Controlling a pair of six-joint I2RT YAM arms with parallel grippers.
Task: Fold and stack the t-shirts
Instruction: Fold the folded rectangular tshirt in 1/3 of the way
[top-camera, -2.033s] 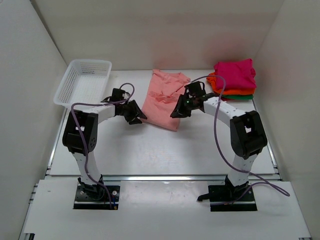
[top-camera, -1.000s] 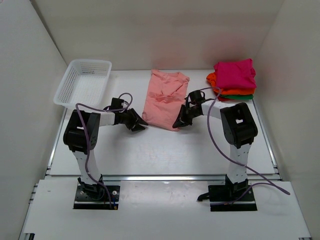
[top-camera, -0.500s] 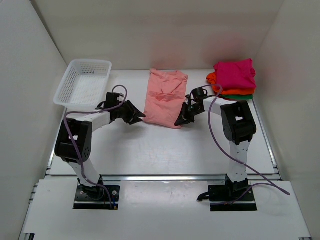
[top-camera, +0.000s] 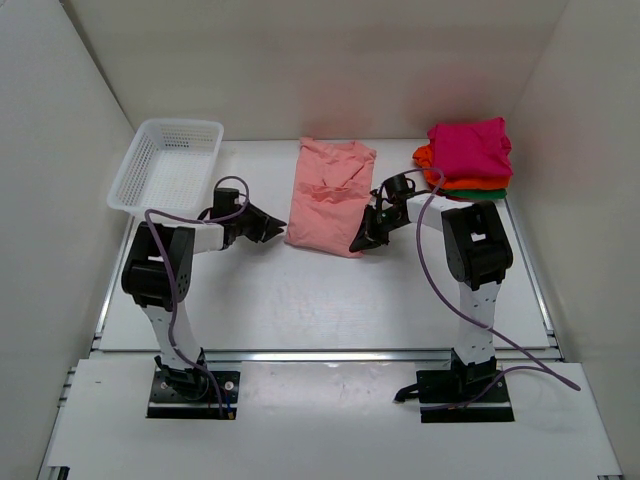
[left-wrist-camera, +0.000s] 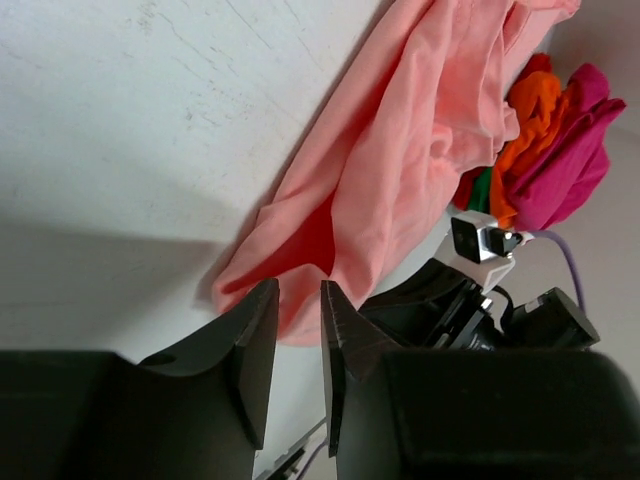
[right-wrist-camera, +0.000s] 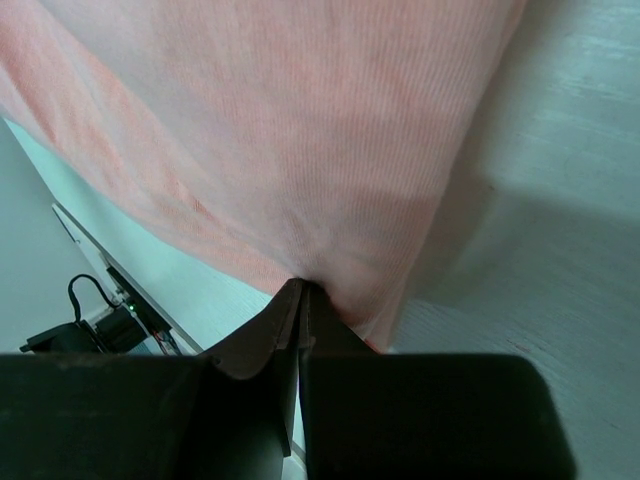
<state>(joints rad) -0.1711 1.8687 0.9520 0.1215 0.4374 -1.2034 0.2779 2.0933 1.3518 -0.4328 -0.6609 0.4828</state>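
The salmon-pink t-shirt (top-camera: 330, 195) lies as a long folded strip in the middle of the table. My left gripper (top-camera: 278, 231) is low at its near left edge. In the left wrist view the jaws (left-wrist-camera: 298, 290) stand narrowly apart with the shirt's corner (left-wrist-camera: 300, 265) just ahead of the tips. My right gripper (top-camera: 358, 243) is at the near right corner. In the right wrist view it (right-wrist-camera: 300, 287) is shut with the shirt's edge (right-wrist-camera: 330, 150) pinched at the tips. A stack with the magenta shirt (top-camera: 470, 148) on top, then orange (top-camera: 428, 160) and green (top-camera: 482, 192), sits back right.
A white mesh basket (top-camera: 170, 125) stands at the back left. White walls close the table on the left, back and right. The stack (left-wrist-camera: 560, 150) and my right arm (left-wrist-camera: 470, 300) show beyond the pink shirt in the left wrist view.
The right gripper has come down to the table and closed in on the pink shirt's near right corner. The left one turned beside the shirt's edge. The shirt's far end shifted slightly left.
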